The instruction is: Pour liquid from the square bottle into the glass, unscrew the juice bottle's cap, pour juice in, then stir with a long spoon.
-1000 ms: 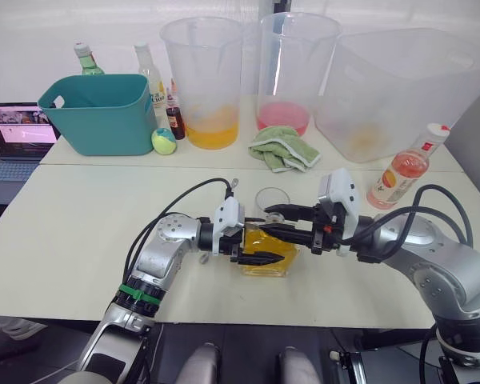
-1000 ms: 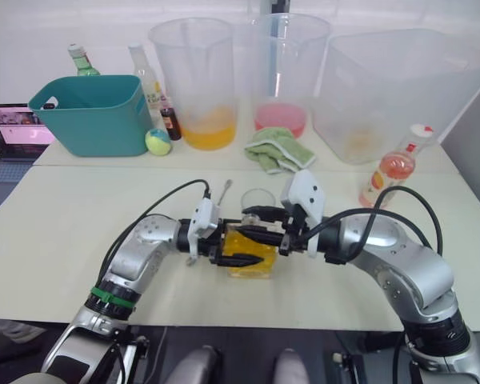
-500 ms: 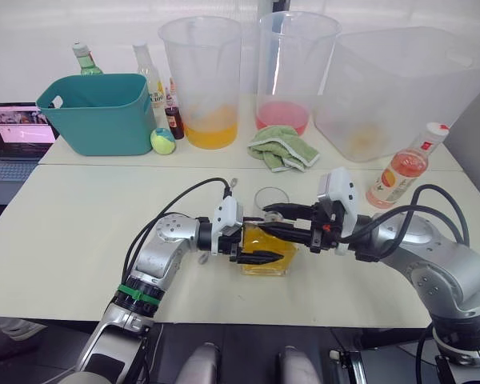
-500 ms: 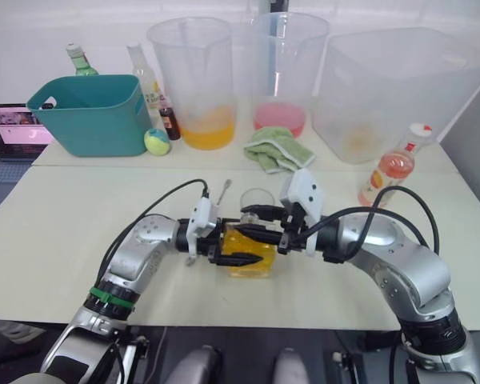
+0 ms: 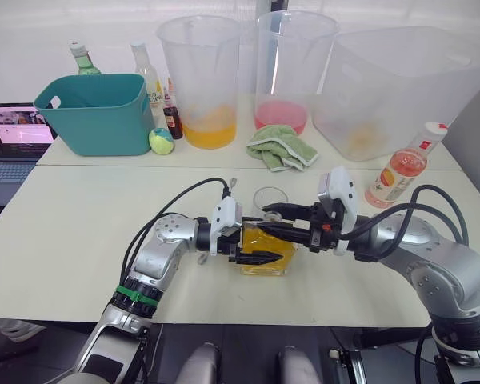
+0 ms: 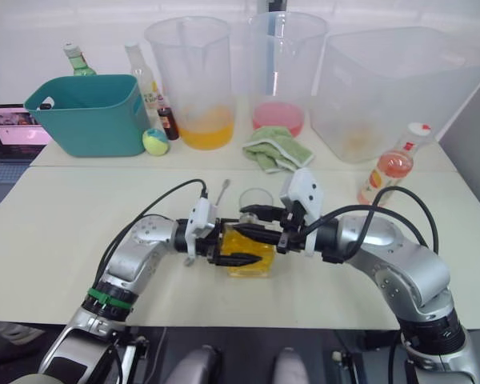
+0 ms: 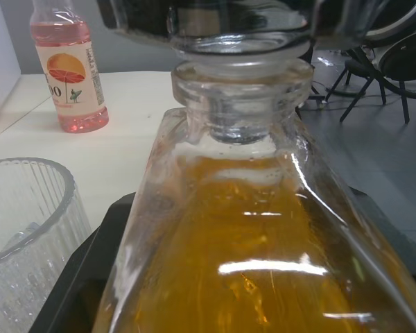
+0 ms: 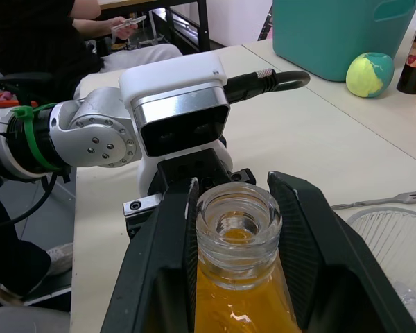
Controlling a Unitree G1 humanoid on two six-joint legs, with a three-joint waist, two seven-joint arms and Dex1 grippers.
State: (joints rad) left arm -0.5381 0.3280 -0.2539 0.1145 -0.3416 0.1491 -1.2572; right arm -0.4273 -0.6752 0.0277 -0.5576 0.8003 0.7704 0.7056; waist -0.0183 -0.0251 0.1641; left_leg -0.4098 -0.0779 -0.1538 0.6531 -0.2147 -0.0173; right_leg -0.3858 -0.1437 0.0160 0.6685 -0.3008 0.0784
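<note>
Early stage. The clear square-sided glass bottle of yellow liquid stands upright on the pale worktop, gripped low by the left tool; the right tool brackets its stoppered neck, fingers close on either side. The small clear ribbed tumbler just behind holds no coloured liquid. The pink juice bottle remains capped, well apart; pouring, uncapping and stirring remain.

We see bright, even light from overhead, with soft, faint shadows on the pale table. White highlights glint on the square bottle, which sits slightly soft up close. The far wall washes out, and straight edges bow near the corners.
</note>
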